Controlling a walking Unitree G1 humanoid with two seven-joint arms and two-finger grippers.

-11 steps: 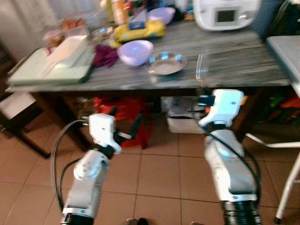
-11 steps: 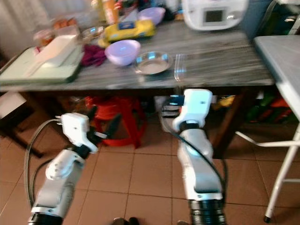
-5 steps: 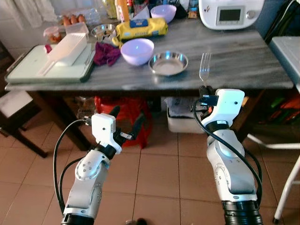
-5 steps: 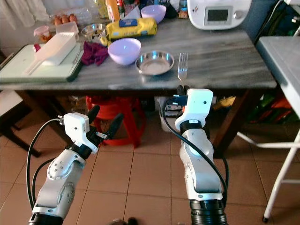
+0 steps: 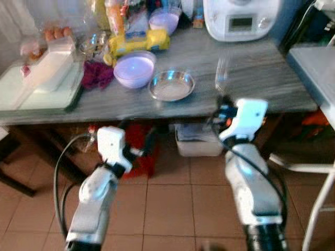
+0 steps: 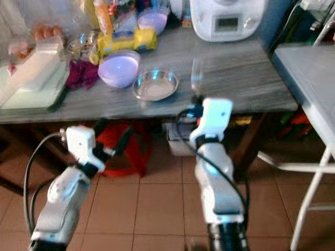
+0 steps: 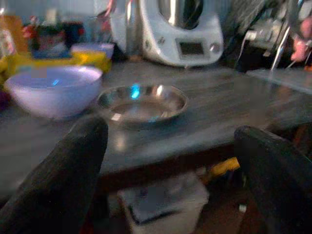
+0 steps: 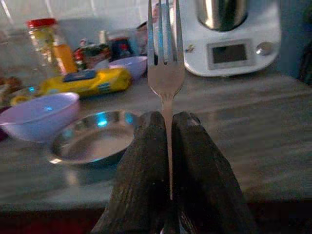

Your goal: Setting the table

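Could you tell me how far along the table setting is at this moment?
Done: a steel plate and a lilac bowl already sit on the table. In hand: the right hand is shut on a fork, held upright before the table edge. Left: laying the fork down; the left hand is open and holds nothing.

Both head views are motion-blurred. The thin silver metal fork (image 5: pixel 222 73) smears to a pale streak. Its handle vanishes between the right gripper (image 8: pixel 168 127) fingers. The white kitchen appliance (image 5: pixel 242 18) is cropped at top.
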